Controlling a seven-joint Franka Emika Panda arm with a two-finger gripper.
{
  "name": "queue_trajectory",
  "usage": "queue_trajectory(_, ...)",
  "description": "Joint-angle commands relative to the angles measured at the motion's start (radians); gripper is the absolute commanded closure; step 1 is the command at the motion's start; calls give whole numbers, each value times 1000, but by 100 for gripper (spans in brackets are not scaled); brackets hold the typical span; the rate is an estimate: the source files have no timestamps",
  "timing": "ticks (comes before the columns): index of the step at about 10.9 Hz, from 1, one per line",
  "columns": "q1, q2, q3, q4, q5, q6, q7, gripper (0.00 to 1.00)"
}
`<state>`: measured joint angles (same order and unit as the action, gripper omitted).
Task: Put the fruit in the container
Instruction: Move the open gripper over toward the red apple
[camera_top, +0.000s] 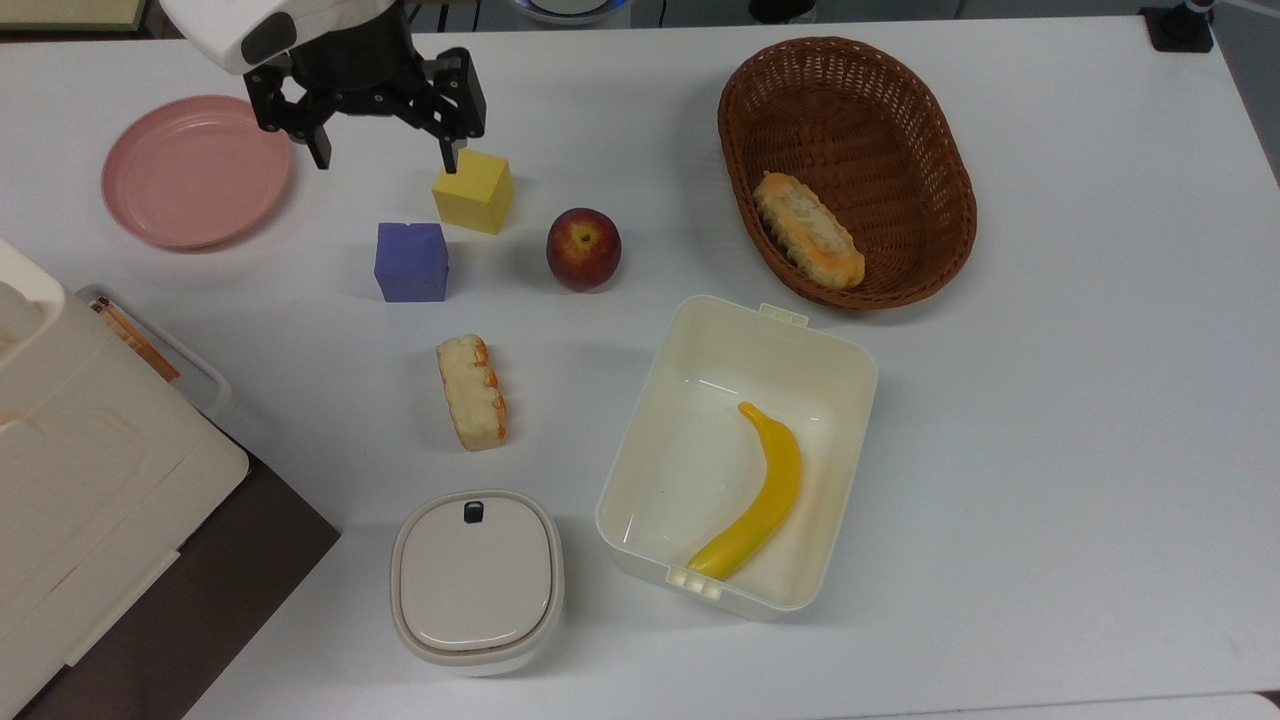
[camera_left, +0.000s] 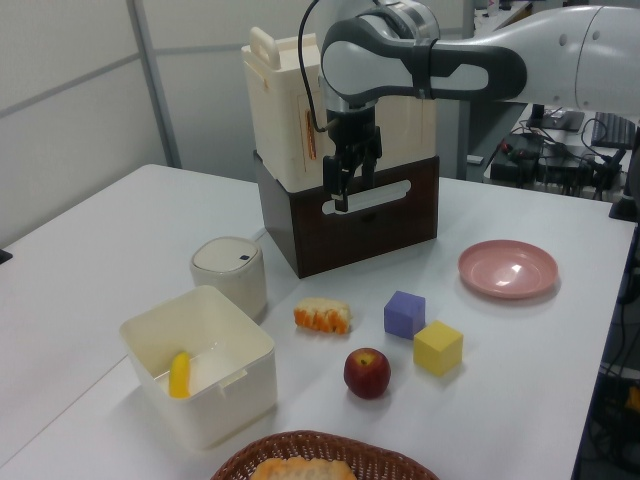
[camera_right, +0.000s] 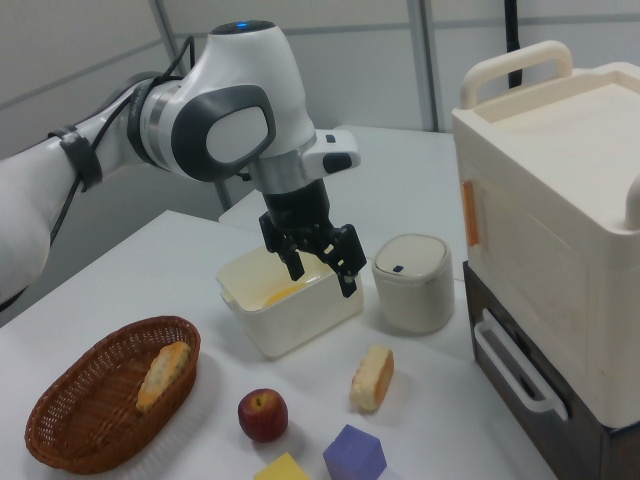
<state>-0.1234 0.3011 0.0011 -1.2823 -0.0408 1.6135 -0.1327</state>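
the apple (camera_top: 583, 248) sits bare on the white table (camera_top: 1050, 400), untouched, and it serves as the landmark for everything else here: in the top view the yellow cube (camera_top: 474, 190) lies just beside it on the top view's left and a little farther up, the purple cube (camera_top: 411, 262) sits beyond that cube on the same side, the bread piece (camera_top: 471, 391) lies below and to the left, and the wicker basket (camera_top: 930, 120) with its own bread roll is well apart on the right. the container (camera_top: 640, 430), a cream-white box, stands near the apple, below and to the right in the top view, open-topped, with a banana (camera_top: 760, 495) already lying inside it. the gripper (camera_top: 382, 152) hangs in the air up and to the left of the apple in the top view, above the yellow cube's far edge, its fingers spread apart and holding nothing; in the right view it hangs high over the table with the same spread stance. so the step in hand looks like the approach: nothing of the apple's transfer is done yet. the next move would call for carrying the gripper across to stand over the apple, past the yellow cube without nudging it, then descending with the fingers wide enough to straddle the round body. the apple will likely roll if clipped off-centre, so a centred, level closing seems wise before lifting toward the container, where room beside the banana looks ample.
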Motion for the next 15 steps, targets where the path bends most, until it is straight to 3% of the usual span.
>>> queue_trajectory(1, -4, -28, 13, -34, 25, 2, -21, 0)
queue_trajectory(7, 16, -28, 17, -68, 24, -12, -27, 0)
queue_trajectory(15, 145, 24, 17, -173, 15, -96, -27, 0)
